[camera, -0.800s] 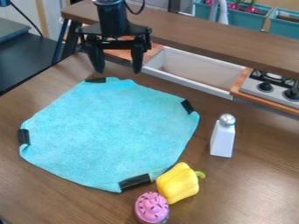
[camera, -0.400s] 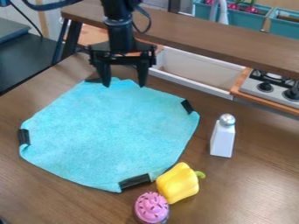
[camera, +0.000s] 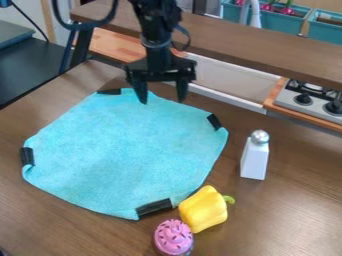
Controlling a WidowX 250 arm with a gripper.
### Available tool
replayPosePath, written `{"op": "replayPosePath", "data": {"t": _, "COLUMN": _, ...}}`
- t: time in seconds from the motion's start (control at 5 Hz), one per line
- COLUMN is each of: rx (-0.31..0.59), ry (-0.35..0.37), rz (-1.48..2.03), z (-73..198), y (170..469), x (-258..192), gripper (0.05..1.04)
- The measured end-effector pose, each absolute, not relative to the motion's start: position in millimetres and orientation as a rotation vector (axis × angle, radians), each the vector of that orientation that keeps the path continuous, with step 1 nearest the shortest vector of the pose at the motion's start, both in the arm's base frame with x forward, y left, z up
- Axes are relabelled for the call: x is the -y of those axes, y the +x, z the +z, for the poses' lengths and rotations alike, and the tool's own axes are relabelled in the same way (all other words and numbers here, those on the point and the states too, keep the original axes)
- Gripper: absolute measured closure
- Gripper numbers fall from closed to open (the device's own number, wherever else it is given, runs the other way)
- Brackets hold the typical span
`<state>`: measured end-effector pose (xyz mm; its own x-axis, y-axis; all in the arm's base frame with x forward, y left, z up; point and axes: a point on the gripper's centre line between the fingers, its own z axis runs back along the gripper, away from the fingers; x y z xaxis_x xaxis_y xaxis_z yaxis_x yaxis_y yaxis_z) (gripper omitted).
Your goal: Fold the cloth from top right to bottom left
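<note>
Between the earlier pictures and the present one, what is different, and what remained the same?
The robot's hand moved toward the right of the view and a little down it, along the upper edge of the blue cloth, with its fingers apart. It took hold of nothing and let go of nothing. The cloth, yellow pepper, white shaker and pink cupcake stayed as they were.

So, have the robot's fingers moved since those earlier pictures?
Yes. Judged against the stove, the fingers have moved rightward in the camera view, closer to it, and also lower in the picture.
</note>
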<state>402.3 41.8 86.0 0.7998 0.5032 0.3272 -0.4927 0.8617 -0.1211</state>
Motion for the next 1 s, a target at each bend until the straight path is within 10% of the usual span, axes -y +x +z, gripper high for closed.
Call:
{"op": "replayPosePath", "data": {"t": 0.4, "rx": 0.357, "ry": -0.060, "rz": 0.557, "z": 54.7, "y": 442.2, "x": -26.0, "gripper": 0.083}}
{"op": "replayPosePath", "data": {"t": 1.0, "rx": 0.465, "ry": 0.088, "rz": 0.471, "z": 5.8, "y": 464.2, "x": 24.5, "gripper": 0.083}}
